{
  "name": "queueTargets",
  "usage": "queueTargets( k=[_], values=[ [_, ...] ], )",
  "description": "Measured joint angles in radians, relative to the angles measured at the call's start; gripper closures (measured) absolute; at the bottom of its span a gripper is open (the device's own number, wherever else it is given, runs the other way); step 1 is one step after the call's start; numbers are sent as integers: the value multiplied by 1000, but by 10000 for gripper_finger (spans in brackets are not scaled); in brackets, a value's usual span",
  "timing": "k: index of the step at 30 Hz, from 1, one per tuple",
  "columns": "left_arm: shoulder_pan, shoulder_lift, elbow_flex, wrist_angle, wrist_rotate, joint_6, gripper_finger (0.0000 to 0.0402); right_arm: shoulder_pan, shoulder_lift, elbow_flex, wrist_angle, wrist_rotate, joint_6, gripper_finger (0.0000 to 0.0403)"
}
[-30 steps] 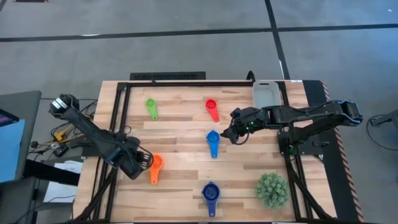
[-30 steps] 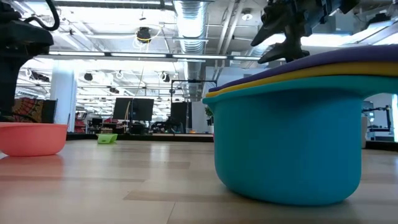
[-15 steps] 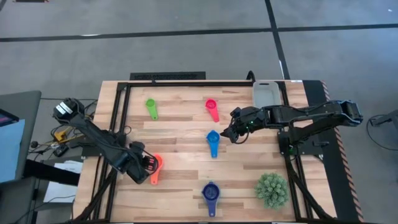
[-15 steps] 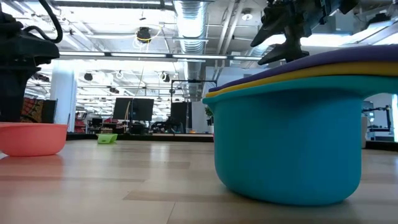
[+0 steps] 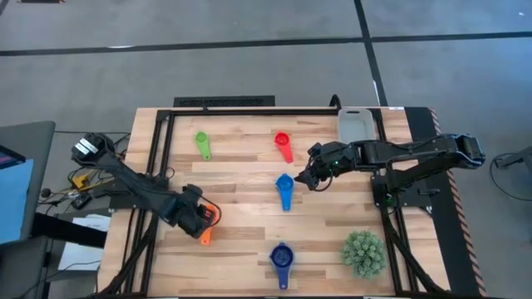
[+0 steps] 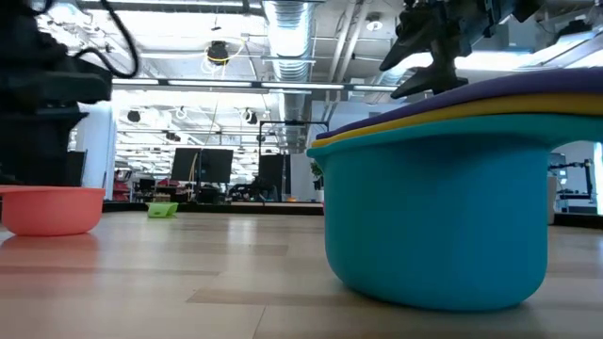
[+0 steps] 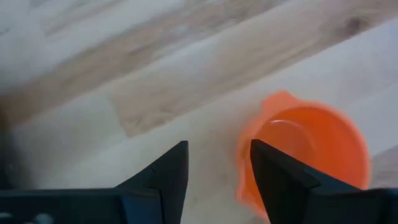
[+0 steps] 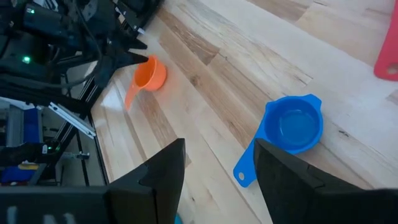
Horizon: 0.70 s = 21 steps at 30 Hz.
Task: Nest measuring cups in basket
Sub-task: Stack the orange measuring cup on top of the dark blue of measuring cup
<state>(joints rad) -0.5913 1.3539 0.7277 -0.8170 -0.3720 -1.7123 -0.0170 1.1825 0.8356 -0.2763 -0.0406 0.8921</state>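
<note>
While open, left hand (image 7: 217,171) hovers beside orange cup (image 7: 305,152) — apart.

Here's the wooden bench (image 5: 241,178), pale planks inside a black frame. Lying on it: a green cup (image 5: 203,144) toward the far left, a pink-red cup (image 5: 283,144) near the far middle, and a blue cup (image 5: 284,190) at the centre. Closer in, an orange cup (image 5: 205,228) sits at the left, mostly under the left arm, and a navy cup (image 5: 282,261) at the near edge. The grey basket (image 5: 357,125) rests at the far right corner, the spiky green plant (image 5: 363,253) at the near right.
</note>
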Motion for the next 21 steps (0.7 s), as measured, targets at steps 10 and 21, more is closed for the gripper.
queueTargets(
  k=[10, 21],
  values=[
    [96, 77, 0, 78, 112, 182, 342, 6, 0, 0, -4, -12, 9, 194],
    [113, 52, 44, 143, 139, -52, 397, 13, 0, 0, -7, -15, 31, 204]
  ],
)
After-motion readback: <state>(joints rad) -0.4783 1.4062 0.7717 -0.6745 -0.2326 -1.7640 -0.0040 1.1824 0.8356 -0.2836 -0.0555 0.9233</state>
